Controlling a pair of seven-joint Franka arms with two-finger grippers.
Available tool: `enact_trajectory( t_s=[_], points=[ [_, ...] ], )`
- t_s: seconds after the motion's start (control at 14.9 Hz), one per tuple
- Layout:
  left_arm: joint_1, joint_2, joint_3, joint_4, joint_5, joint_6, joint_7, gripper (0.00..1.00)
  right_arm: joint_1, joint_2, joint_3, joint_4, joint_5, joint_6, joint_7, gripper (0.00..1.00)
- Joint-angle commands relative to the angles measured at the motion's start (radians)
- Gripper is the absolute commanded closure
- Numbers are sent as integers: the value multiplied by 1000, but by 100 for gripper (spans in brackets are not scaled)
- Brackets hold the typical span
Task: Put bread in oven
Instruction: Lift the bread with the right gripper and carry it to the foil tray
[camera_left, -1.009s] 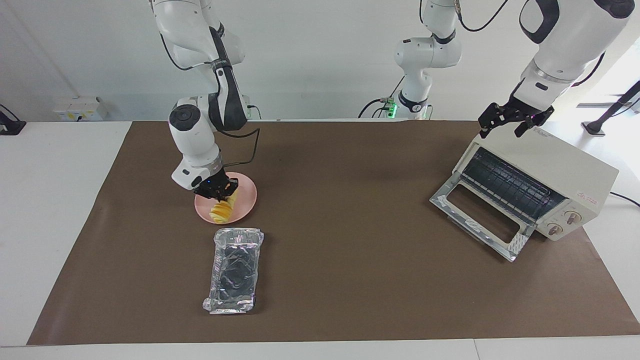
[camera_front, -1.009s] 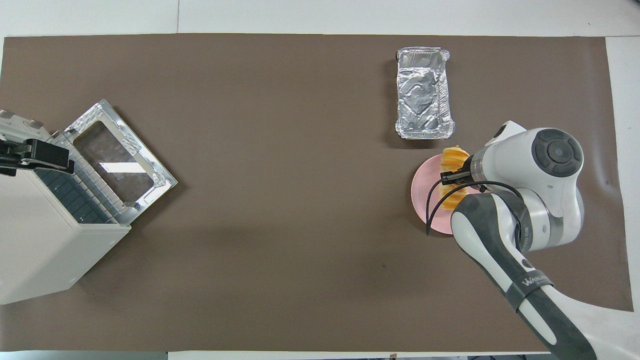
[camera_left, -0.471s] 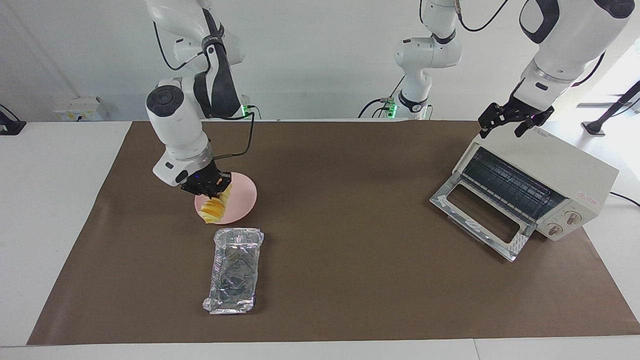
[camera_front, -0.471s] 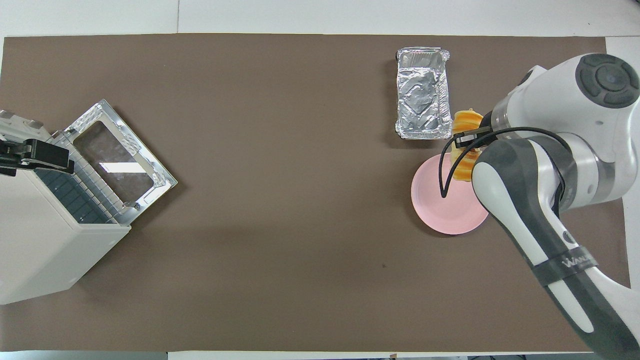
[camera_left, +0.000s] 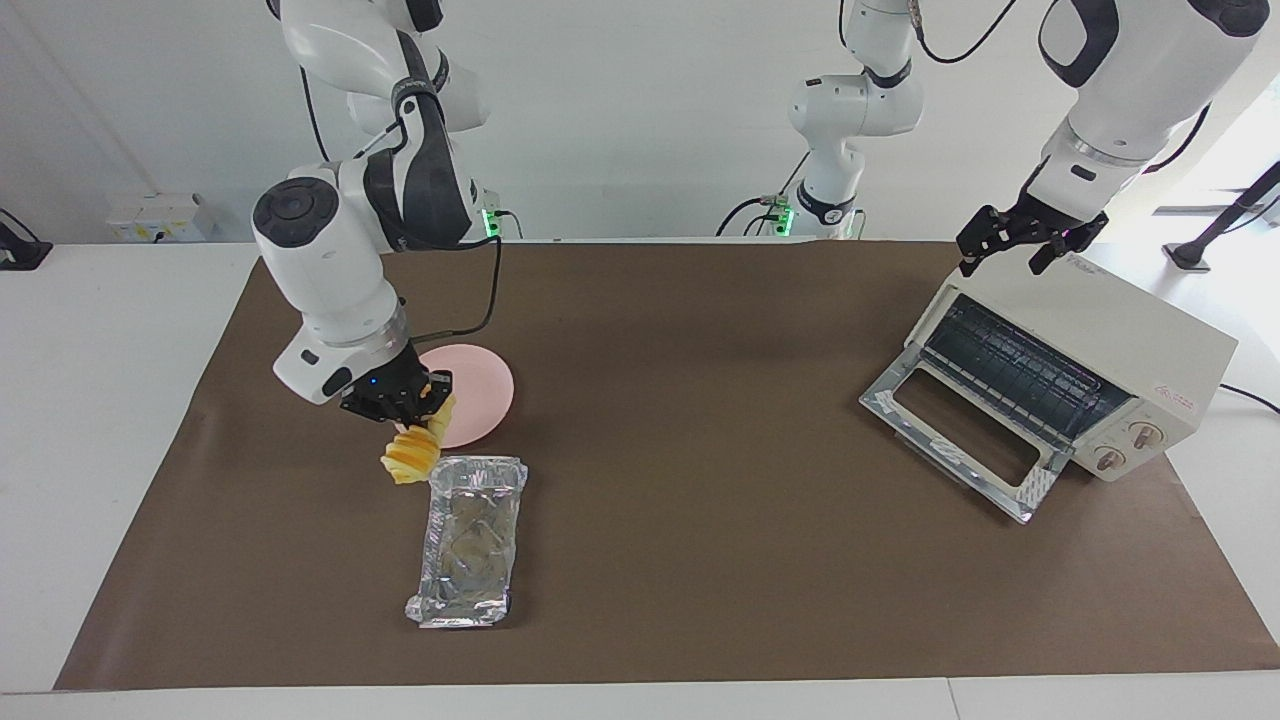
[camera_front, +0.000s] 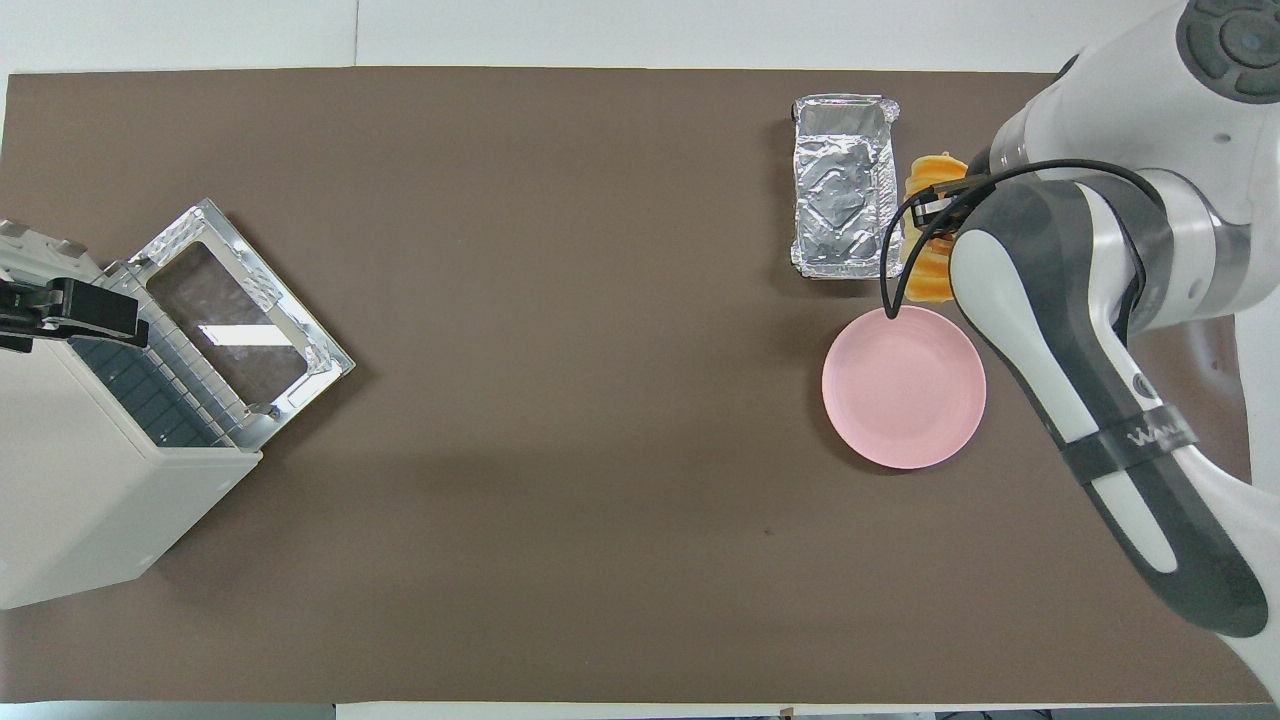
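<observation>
Two grippers are at work here, and only one has anything in it. The right gripper (camera_left: 400, 395) is clenched on the bread (camera_left: 411, 459), which hangs from its fingertips, up in the air, with its lower end drooping down. It is over the brown mat (camera_left: 700, 560) just beside the foil tray (camera_left: 468, 540), at the tray's end nearer the robots and on the side toward the right arm's end of the table. From above, the bread (camera_front: 931, 226) shows alongside the foil tray (camera_front: 846, 186), partly covered by the right arm's wrist. The pink plate (camera_left: 480, 385) sits bare, close by and nearer the robots than the tray.

The left gripper (camera_left: 1018, 243) has its jaws spread wide and grasps nothing. It hovers over the top of the oven (camera_left: 1120, 340), at the upper corner above the doorway, and waits there. The oven stands at the left arm's end of the table with its glass door (camera_left: 960, 440) dropped down onto the mat, the dark rack showing inside and two knobs on its front.
</observation>
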Motion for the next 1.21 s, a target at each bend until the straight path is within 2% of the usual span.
enact_trajectory(
  t_s=[0.0,0.27,0.34,0.61,0.94,1.14],
  points=[
    [-6,-3,4,4,12,-14,-9,0,-2,213,4,290,-11,-82,-9,100],
    [-6,-3,4,4,12,-14,-9,0,22,404,9,508,-7,-60,-8,100],
    [-6,-3,4,4,12,-13,-9,0,22,423,10,522,-7,-30,-9,100],
    [-6,-3,4,4,12,-13,-9,0,21,463,30,522,29,79,-9,100],
    [-6,-3,4,4,12,-14,-9,0,7,459,32,483,63,91,-27,100],
    [-6,-3,4,4,12,-13,-9,0,19,439,32,423,82,105,-46,100]
  ],
)
